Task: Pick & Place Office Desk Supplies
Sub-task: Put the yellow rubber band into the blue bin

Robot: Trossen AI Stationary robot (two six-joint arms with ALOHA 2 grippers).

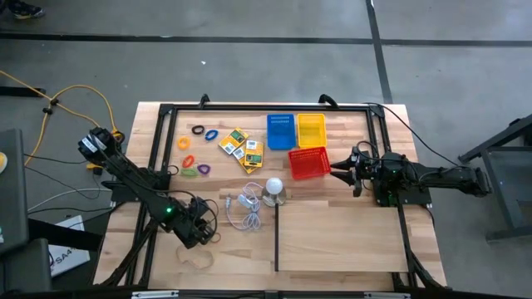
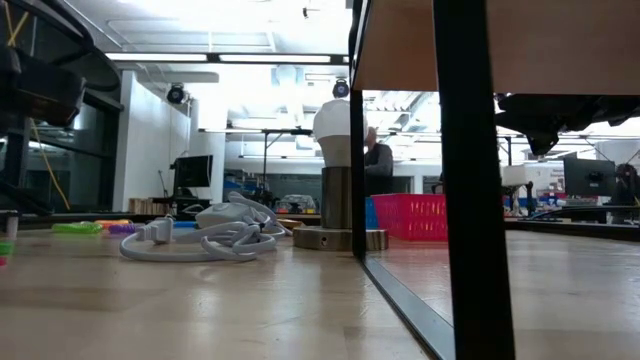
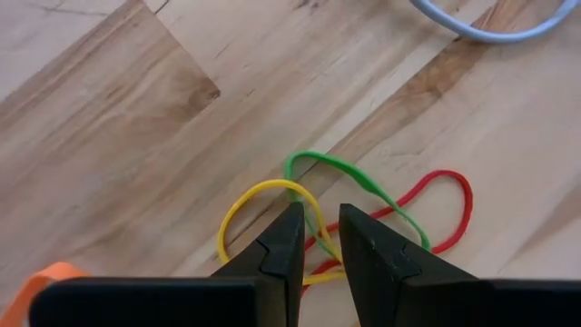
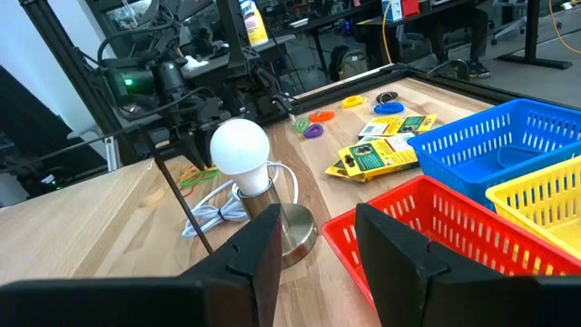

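Three rubber bands lie overlapping on the wooden table: a yellow one (image 3: 243, 207), a green one (image 3: 349, 173) and a red one (image 3: 451, 207). My left gripper (image 3: 318, 216) points steeply down right over where they cross, near the table's front left (image 1: 202, 229). Its fingers are open by a narrow gap, and a green strand runs into that gap. Yellow-and-green packets (image 1: 242, 148) and coloured rings (image 1: 196, 151) lie flat farther back. My right gripper (image 1: 342, 170) waits open, level, beside the red basket (image 1: 308, 163). My left gripper's fingertips (image 3: 289, 227) come from above onto the crossing of the yellow and green bands (image 3: 309, 202). The fingers themselves hide the spot, so I cannot tell whether they touch the bands. All three bands lie flat and slack on the table.
A white bulb on a silvery base (image 1: 274, 189) and a coiled white cord (image 1: 243, 208) sit right of my left gripper. Blue (image 1: 281, 130) and yellow (image 1: 311, 129) baskets stand at the back. A tan rubber band (image 1: 195, 261) lies near the front edge, and a black frame bar (image 1: 276, 237) crosses the table.
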